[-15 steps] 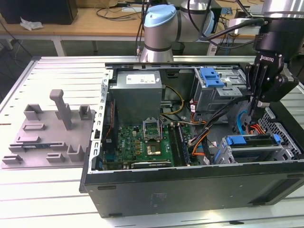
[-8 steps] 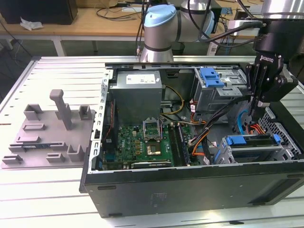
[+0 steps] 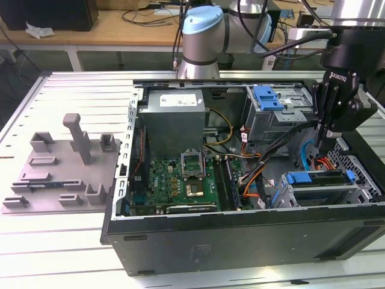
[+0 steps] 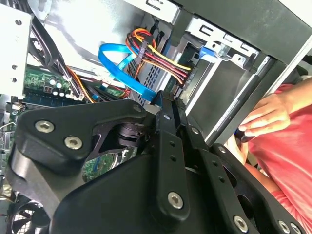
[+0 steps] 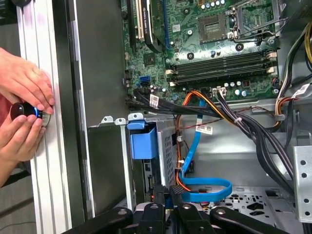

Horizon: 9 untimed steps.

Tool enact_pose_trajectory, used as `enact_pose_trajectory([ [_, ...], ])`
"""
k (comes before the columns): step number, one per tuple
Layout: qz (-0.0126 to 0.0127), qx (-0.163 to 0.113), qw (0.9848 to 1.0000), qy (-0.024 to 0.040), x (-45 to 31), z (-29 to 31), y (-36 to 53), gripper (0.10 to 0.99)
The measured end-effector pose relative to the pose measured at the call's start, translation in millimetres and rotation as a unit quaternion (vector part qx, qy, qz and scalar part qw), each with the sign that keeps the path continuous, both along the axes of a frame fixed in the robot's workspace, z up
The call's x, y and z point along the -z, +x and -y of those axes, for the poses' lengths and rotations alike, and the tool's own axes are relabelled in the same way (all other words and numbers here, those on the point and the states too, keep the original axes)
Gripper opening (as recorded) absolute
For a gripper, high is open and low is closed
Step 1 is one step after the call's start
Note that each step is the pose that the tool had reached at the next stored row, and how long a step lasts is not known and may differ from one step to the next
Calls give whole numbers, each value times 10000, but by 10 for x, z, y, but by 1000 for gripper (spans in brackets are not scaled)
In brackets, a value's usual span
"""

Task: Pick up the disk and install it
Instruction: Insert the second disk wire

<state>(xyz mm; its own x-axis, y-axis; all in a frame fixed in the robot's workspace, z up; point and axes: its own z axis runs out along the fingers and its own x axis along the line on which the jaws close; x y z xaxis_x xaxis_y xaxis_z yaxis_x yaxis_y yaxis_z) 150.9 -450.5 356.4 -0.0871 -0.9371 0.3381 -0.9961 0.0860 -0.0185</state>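
While inside open computer case [image 3: 240,232], gripper [image 3: 329,135] jaws closed, disk [image 3: 322,178] seated.

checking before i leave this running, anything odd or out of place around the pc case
Yes: a person's hands rest on the table edge right beside the open computer case, fingering a small round knob, while the gripper hangs inside the case near the drive bay.

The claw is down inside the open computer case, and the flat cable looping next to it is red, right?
Not quite: the flat cable is blue, not red, as the first wrist view shows. The claw is indeed down inside the open computer case.
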Motion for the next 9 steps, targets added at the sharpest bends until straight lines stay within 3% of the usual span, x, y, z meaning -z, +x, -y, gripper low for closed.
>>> enact_pose_trajectory([
  [9,78,1,9998,189,0,124,-56,161],
])
